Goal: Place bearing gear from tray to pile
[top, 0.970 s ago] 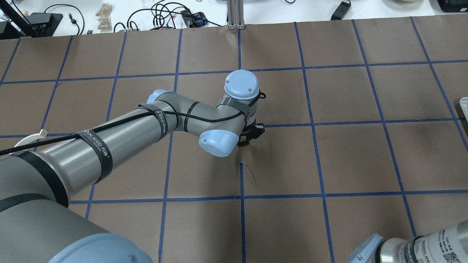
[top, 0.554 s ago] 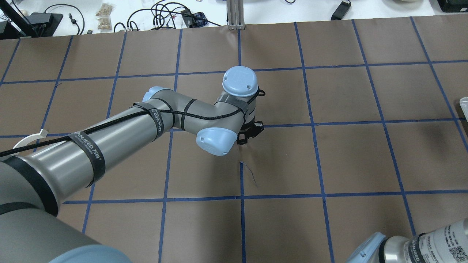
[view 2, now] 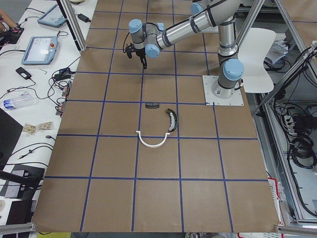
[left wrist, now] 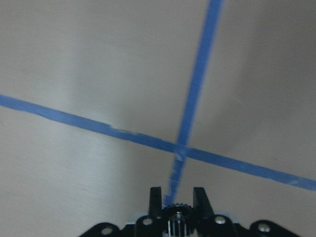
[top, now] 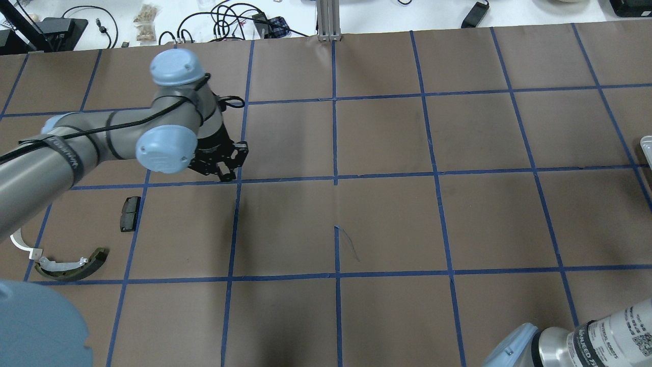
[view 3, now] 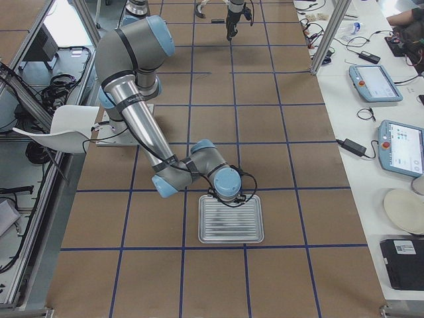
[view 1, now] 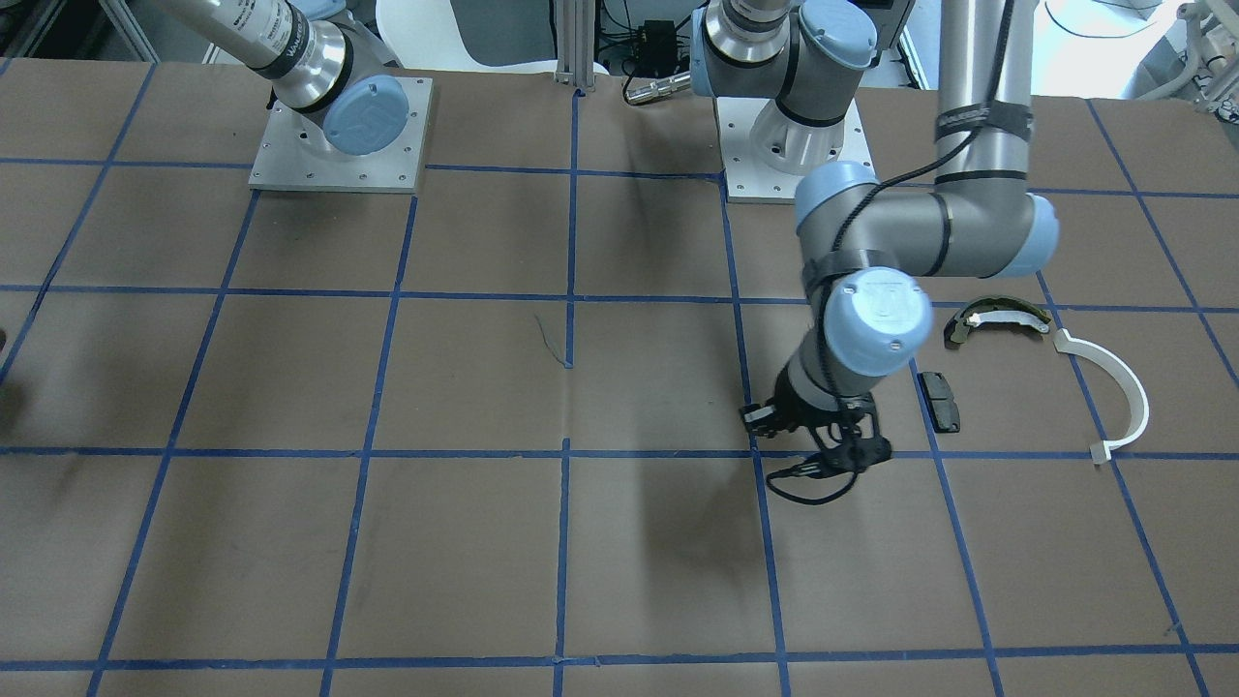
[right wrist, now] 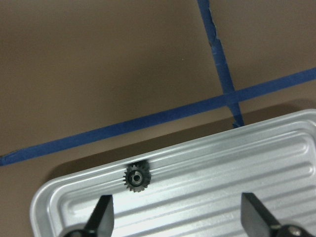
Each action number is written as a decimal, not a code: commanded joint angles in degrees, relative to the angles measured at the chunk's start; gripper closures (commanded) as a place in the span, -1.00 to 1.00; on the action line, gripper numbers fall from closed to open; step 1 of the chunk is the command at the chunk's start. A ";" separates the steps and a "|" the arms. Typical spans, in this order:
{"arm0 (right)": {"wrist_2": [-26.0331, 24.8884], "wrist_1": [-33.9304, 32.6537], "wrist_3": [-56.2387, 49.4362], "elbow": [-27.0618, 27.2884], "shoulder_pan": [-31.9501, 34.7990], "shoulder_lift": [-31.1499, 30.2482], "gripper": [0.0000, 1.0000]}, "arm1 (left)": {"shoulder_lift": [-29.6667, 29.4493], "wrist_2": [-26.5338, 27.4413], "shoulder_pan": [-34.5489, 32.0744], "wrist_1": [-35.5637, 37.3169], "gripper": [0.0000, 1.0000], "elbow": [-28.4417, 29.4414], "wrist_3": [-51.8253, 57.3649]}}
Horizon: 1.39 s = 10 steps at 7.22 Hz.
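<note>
Brown paper gridded with blue tape [top: 387, 175] covers the table [top: 387, 219], and over a crossing of that tape hangs the left gripper [left wrist: 174, 196], its fingers pinching a small dark bearing gear [left wrist: 173, 220] — the toothed rim shows between them in the wrist view. The pile lies on the robot's left side of the table: a black pad [top: 130, 213] nearest the gripper, then an olive-and-white curved shoe [top: 71, 264] and a white half-ring strip [view 1: 1123, 392] farther left and nearer the robot. The gripper is short of them, apart from the pad and seemingly raised off the paper. So the step in hand looks like the carry, with the drop-off not yet made. The next move calls for travelling left and toward the robot, lowering beside the pad, then parting the fingers gently so the gear does not roll away. At the table's right end, the right gripper [right wrist: 175, 198] hovers spread wide over a ribbed metal tray [right wrist: 222, 163], where a second gear [right wrist: 137, 177] lies close to the rim — untouched.
</note>
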 commanded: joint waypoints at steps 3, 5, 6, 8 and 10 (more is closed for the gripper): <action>-0.07 -0.05 -0.25 0.27 0.52 1.74 -0.34 | 2.40 8.79 24.42 2.55 1.00 -5.46 34.57; -0.68 0.82 0.01 0.27 0.60 1.93 -0.33 | 0.56 8.81 29.12 7.36 1.00 -6.42 42.72; -1.47 1.09 0.01 0.27 0.61 1.93 -0.33 | 0.47 8.72 29.13 7.65 1.00 -7.73 42.30; -2.96 1.18 0.09 0.35 0.61 2.02 -0.33 | 0.73 8.55 29.13 7.74 -0.82 -7.66 43.17; -3.32 1.18 0.18 0.27 0.61 1.84 -0.32 | 0.91 8.19 29.13 7.56 -1.00 -7.13 43.00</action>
